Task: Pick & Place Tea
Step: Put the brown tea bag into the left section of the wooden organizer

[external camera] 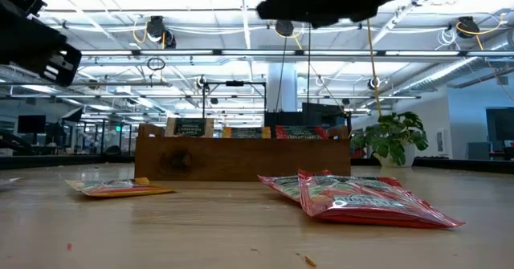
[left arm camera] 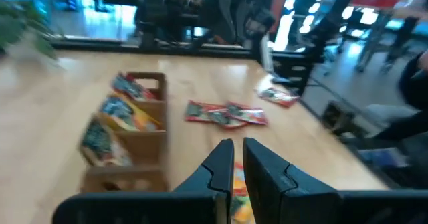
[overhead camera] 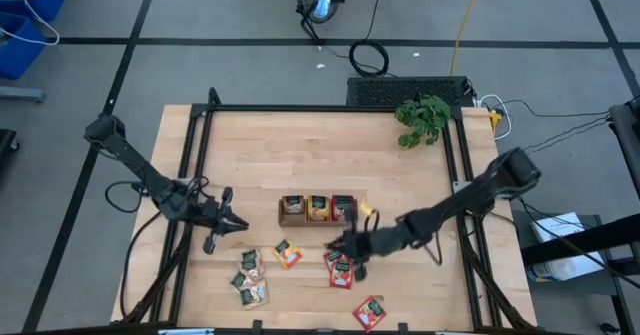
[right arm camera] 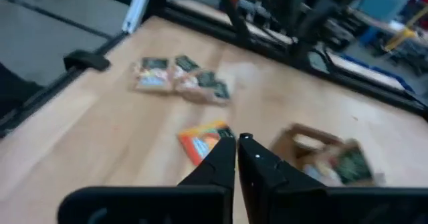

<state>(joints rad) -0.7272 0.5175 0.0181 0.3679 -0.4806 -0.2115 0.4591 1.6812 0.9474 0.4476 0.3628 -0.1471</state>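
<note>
The tea sachets lie loose on the wooden table: an orange one [overhead camera: 288, 254] [right arm camera: 204, 141], two red ones [overhead camera: 340, 268] [external camera: 361, 197], a cluster of beige ones with dark green labels [overhead camera: 250, 280] [right arm camera: 177, 77] and a red one [overhead camera: 369, 312] near the front edge. More sachets stand in the brown tray [overhead camera: 318, 209]. My right gripper [overhead camera: 345, 243] [right arm camera: 236, 147] hovers shut above the red pair, close to the tray's near side, with nothing between its fingers. My left gripper [overhead camera: 238, 223] [left arm camera: 234, 164] waits left of the tray, above the table, its fingers shut and holding nothing.
A leafy green plant [overhead camera: 422, 118] stands at the table's far right corner. A black frame [overhead camera: 200, 145] runs along the table's left, far and right edges. Bare wood lies between the tray and the far edge.
</note>
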